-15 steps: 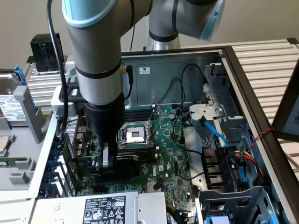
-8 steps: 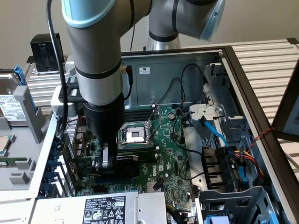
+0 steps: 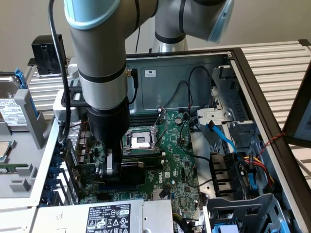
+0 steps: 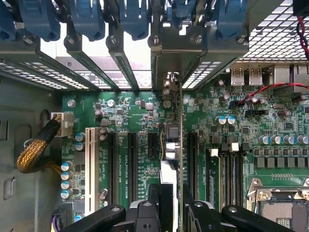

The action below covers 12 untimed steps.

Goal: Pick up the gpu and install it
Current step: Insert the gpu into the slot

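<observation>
Down inside the open computer case (image 3: 272, 87) we go: the arm reaches over the green motherboard (image 3: 180, 145), and the tool (image 3: 112, 167) is clamped on the gpu (image 3: 130, 174), its black shroud showing just beside the empty processor socket (image 3: 140, 141). From the wrist view, the gpu (image 4: 173, 159) stands edge-on, upright, gripped between the tool (image 4: 166, 212) halves, sitting over an expansion slot (image 4: 153, 145) among the black slots, its bracket end toward the blue latches (image 4: 130, 19) at the case's rear openings.
</observation>
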{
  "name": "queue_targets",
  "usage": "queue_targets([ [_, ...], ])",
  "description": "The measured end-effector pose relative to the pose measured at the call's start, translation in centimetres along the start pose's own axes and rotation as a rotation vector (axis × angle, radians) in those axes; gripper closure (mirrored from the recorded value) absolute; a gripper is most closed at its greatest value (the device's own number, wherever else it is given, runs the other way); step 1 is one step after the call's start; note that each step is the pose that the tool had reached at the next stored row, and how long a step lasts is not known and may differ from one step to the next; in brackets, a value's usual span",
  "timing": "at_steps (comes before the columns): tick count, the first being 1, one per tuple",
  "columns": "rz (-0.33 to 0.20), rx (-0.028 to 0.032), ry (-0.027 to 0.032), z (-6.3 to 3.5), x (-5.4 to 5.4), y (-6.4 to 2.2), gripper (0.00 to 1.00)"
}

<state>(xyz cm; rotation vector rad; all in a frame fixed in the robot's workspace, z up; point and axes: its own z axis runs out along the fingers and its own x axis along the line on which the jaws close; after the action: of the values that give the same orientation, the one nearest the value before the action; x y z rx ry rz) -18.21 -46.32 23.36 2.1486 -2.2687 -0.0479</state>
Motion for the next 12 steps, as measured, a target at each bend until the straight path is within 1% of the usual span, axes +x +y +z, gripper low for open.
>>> queue_targets([
  [12,0.003,0.0001,-0.0002,0.14,0.01,0.0,0.72],
])
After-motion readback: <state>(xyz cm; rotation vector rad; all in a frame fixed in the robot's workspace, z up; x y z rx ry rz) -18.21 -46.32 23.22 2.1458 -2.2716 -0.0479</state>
